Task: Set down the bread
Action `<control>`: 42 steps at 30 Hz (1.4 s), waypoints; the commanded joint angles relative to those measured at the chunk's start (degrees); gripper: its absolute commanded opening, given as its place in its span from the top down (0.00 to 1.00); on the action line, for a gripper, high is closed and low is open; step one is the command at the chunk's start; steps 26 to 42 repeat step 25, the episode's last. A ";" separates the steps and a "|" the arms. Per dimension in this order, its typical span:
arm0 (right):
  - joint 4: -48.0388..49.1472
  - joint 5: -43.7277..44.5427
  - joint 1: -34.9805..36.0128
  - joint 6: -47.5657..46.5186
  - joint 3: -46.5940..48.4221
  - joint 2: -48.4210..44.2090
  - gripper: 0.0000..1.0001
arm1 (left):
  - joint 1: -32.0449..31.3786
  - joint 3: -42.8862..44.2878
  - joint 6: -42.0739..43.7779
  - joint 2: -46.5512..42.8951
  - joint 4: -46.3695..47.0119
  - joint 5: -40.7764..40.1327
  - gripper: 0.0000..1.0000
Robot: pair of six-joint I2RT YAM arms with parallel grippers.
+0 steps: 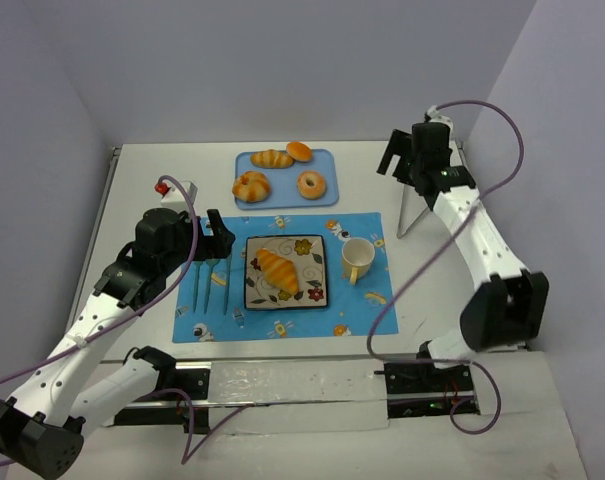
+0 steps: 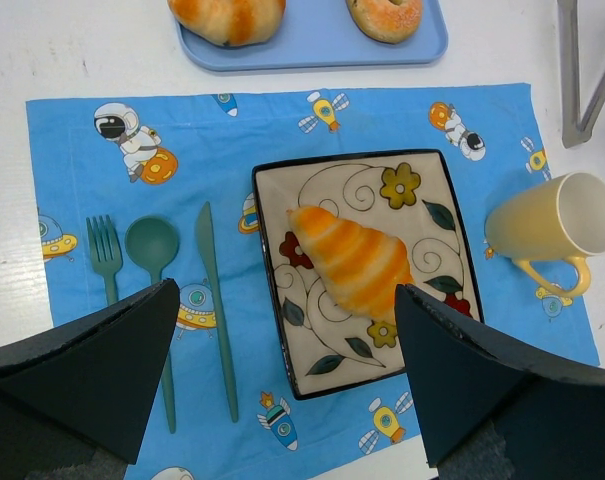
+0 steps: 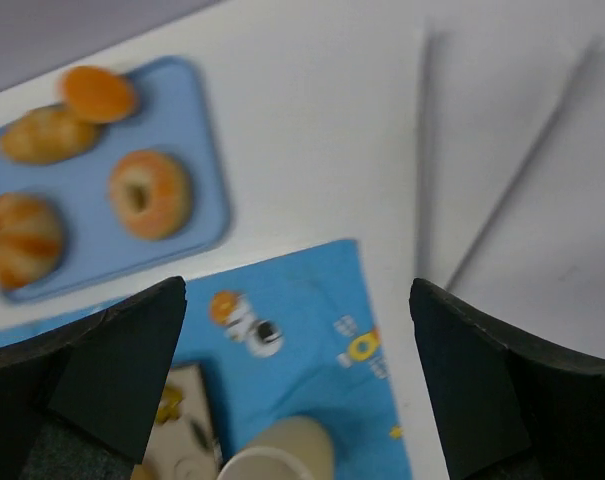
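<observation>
2 grippers, both spread wide and empty. The bread (image 2: 354, 262) — a long, ridged golden-orange croissant — lies diagonally on the square flowered plate (image 2: 282, 190), which sits on the blue placemat (image 2: 72, 160). The left gripper (image 2: 287, 295) hangs raised to the left of the plate, jaws apart, touching nothing. The right gripper (image 3: 297, 290) is raised at the table's far right — well apart from the plate and the yellow cup (image 1: 357, 260). 4 other pastries rest on the blue tray (image 1: 287, 180).
</observation>
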 commanded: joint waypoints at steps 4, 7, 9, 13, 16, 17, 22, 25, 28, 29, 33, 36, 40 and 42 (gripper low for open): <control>7.49 -10.11 12.83 -0.25 -7.94 -18.22 0.00 | 0.24 0.09 0.61 0.06 1.30 -0.67 0.01; 9.86 -13.37 18.99 0.36 -11.90 -25.51 0.00 | 0.24 0.09 0.61 0.05 1.21 -0.85 0.01; 11.19 -14.43 21.98 0.72 -15.49 -30.09 0.00 | 0.24 0.09 0.61 0.14 1.21 -0.85 0.01; 16.02 -19.69 23.14 0.02 -22.36 -36.51 0.00 | 0.24 0.18 0.70 0.67 1.12 -0.94 0.01; 16.47 -21.63 23.22 -0.77 -25.18 -38.80 0.00 | 0.24 0.18 0.79 1.11 0.95 -1.29 0.01; 16.38 -22.33 23.22 -0.95 -25.44 -38.72 0.00 | 0.24 0.27 0.79 1.11 0.86 -1.46 0.01; 14.98 -23.75 23.40 -2.27 -25.45 -38.28 0.00 | 0.24 0.27 0.88 0.85 0.68 -1.99 0.01; 13.22 -22.34 23.66 -2.88 -24.57 -38.01 0.00 | 0.16 0.27 0.88 0.76 0.68 -2.17 0.01; 13.22 -22.34 23.66 -2.88 -24.57 -38.01 0.00 | 0.16 0.27 0.88 0.76 0.68 -2.17 0.01; 13.22 -22.34 23.66 -2.88 -24.57 -38.01 0.00 | 0.16 0.27 0.88 0.76 0.68 -2.17 0.01; 13.22 -22.34 23.66 -2.88 -24.57 -38.01 0.00 | 0.16 0.27 0.88 0.76 0.68 -2.17 0.01; 13.22 -22.34 23.66 -2.88 -24.57 -38.01 0.00 | 0.16 0.27 0.88 0.76 0.68 -2.17 0.01; 13.22 -22.34 23.66 -2.88 -24.57 -38.01 0.00 | 0.16 0.27 0.88 0.76 0.68 -2.17 0.01; 13.22 -22.34 23.66 -2.88 -24.57 -38.01 0.00 | 0.16 0.27 0.88 0.76 0.68 -2.17 0.01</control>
